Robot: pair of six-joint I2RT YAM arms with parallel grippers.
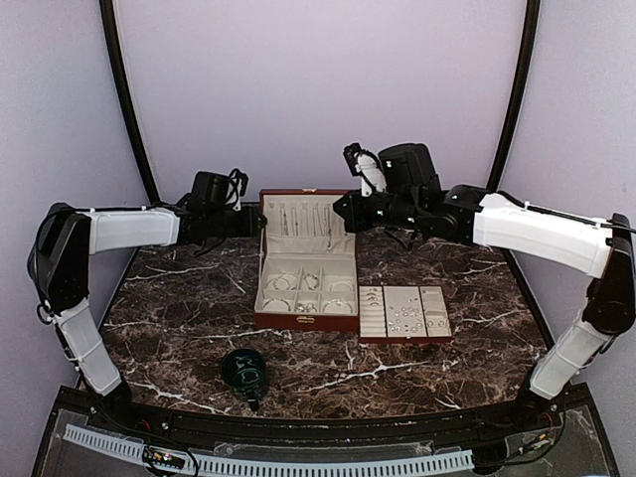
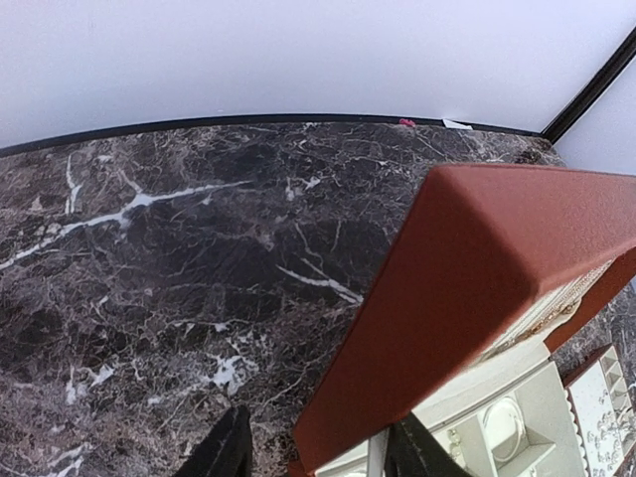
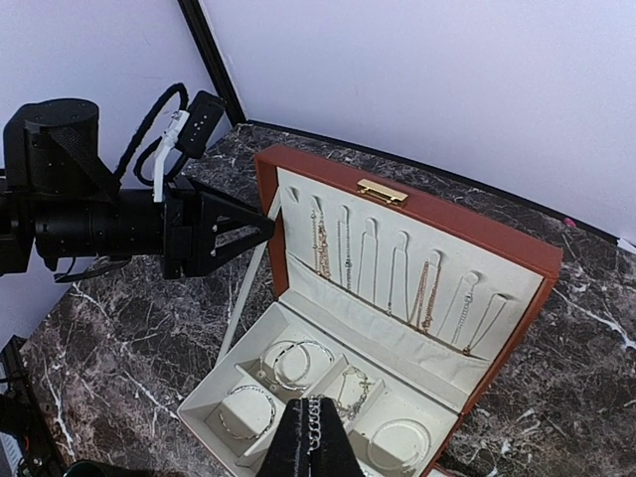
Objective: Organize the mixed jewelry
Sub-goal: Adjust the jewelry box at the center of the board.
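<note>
Left gripper (image 3: pixel 268 228): we see fingers spread astride the lid's (image 2: pixel 467 288) left edge.
Right gripper (image 3: pixel 313 442): fingers pressed together, pinching a chain (image 3: pixel 314 422) over the box (image 1: pixel 303 322) compartments.
Mixed jewelry (image 3: pixel 288 363): in box, on lid, on tray (image 1: pixel 405 339) beside.
Front edge: cup (image 1: pixel 243 368), well apart.

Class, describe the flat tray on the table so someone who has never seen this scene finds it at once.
On the dark marble table, find the open red-brown jewelry box at the centre. Close beside it, on the robot's right, lies the flat tray. Unlike the box it has no lid, and its cream padding holds ribbed ring slots and tiny silvery pieces.
</note>
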